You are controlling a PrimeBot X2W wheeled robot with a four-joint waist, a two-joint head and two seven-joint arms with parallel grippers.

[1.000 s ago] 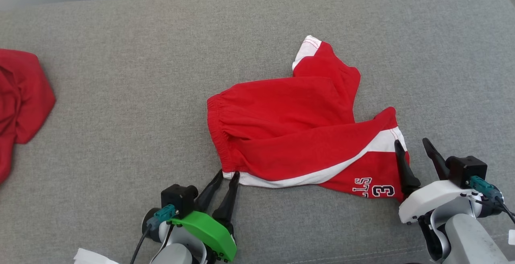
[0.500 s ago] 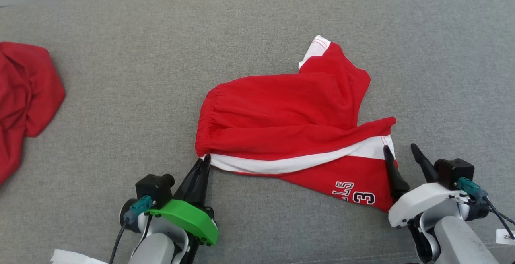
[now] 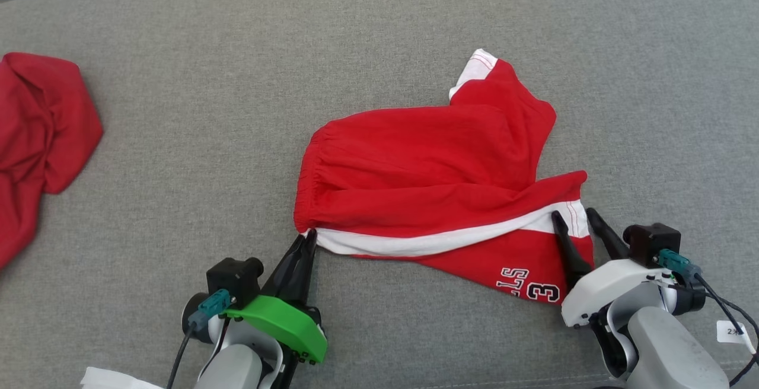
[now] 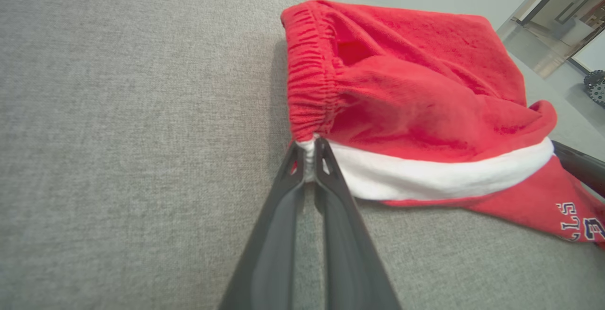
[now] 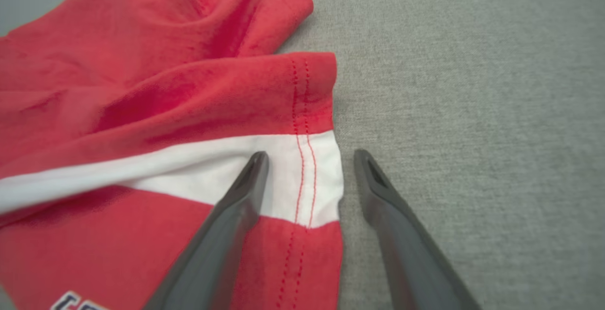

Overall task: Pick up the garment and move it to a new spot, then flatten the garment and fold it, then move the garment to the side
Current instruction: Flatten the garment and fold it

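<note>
The garment (image 3: 427,181) is a pair of red shorts with a white stripe and a printed number, crumpled in the middle of the grey cushion (image 3: 207,158). My left gripper (image 3: 308,238) is shut on the garment's near waistband corner (image 4: 309,151), where white stripe meets red elastic. My right gripper (image 3: 572,216) stands open astride the hem of the near leg: one finger lies on the white stripe (image 5: 283,168), the other finger (image 5: 378,192) on bare cushion beside the hem edge.
A second red cloth (image 3: 41,134) lies bunched at the cushion's left edge. A white scrap (image 3: 112,379) shows at the bottom left by my left arm. The cushion's far edge runs along the top of the head view.
My left gripper has closed on the waistband corner. My right gripper has moved left and down over the leg hem, with its fingers a little narrower. The camera has shifted.
</note>
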